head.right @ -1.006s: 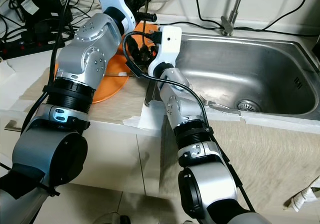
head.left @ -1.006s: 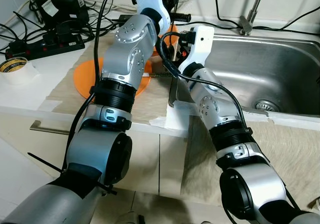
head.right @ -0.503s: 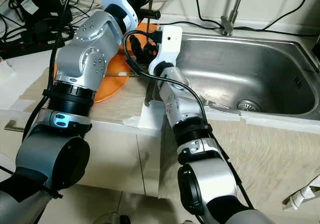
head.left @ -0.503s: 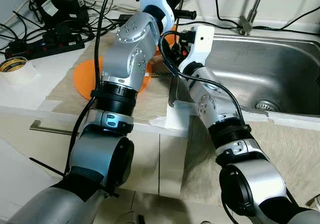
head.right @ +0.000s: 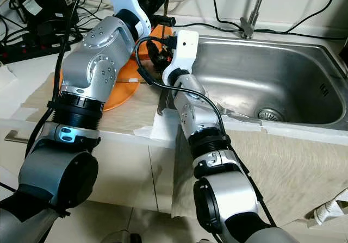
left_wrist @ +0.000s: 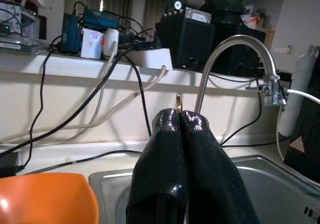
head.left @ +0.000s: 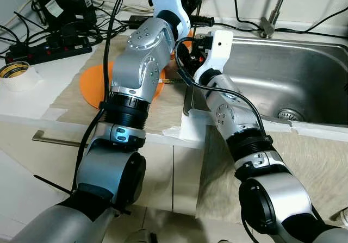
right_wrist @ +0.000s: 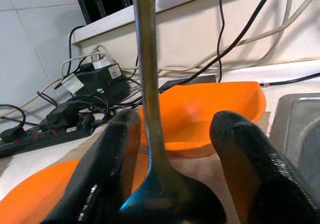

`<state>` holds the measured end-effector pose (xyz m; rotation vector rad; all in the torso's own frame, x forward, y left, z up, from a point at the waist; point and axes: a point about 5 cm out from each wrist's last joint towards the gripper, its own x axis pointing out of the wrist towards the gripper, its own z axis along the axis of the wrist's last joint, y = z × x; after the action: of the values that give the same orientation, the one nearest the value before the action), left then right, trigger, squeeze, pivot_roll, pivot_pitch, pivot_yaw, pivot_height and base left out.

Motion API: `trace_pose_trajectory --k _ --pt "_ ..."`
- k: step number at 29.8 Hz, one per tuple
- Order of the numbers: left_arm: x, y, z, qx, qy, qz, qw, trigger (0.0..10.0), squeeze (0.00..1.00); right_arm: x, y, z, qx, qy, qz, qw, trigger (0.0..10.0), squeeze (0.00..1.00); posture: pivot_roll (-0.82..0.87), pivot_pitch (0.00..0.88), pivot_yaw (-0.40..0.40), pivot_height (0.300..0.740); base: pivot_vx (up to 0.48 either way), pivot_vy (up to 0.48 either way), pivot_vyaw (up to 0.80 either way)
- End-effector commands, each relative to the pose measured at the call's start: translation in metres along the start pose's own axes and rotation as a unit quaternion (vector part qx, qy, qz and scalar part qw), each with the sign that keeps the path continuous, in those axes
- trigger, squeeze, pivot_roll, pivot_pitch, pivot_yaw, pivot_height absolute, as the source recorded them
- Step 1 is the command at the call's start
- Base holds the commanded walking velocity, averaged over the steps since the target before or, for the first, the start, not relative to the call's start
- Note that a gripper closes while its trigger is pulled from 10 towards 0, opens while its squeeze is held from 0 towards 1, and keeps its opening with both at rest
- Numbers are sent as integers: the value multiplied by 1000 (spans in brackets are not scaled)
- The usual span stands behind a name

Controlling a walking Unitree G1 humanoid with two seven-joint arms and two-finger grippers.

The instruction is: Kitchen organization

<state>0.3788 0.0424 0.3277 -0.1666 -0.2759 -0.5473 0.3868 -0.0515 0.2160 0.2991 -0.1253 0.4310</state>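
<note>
Nearest the camera, the two silver arms reach up over the counter edge toward the corner where the worktop meets the steel sink (head.left: 304, 74). The right gripper (right_wrist: 172, 134) sits just above the paper-covered counter beside the sink's left rim, its two black fingers (right_wrist: 112, 154) spread apart. Between them stands a metal spoon (right_wrist: 150, 134): a dull, tarnished steel piece with a slim straight handle rising upright and a dark rounded bowl hanging low between the fingertips, with a gap showing on either side of the handle, so neither finger grips it. Above it, the left gripper (left_wrist: 181, 121) has its fingers pressed together on the spoon's handle, whose thin tip pokes out just past the pinched fingertips. Behind the right gripper lies an orange bowl (right_wrist: 200, 114), and to its side a flat orange plate (head.left: 95, 82) rests on the paper. Farther back stand the curved tap (left_wrist: 235, 58), a tangle of black cables and a power strip (head.left: 51, 47), with a roll of tape (head.left: 16, 72) at the counter's far left.
</note>
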Motion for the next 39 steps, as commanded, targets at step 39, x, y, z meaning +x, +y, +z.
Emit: trace_pose_trajectory --k 39 --pt "-3 2 -23 32 50 -9 998 0 0 -1 -2 -1 -14 3 6 1000 0 0 -25 0 17 732 0 0 0"
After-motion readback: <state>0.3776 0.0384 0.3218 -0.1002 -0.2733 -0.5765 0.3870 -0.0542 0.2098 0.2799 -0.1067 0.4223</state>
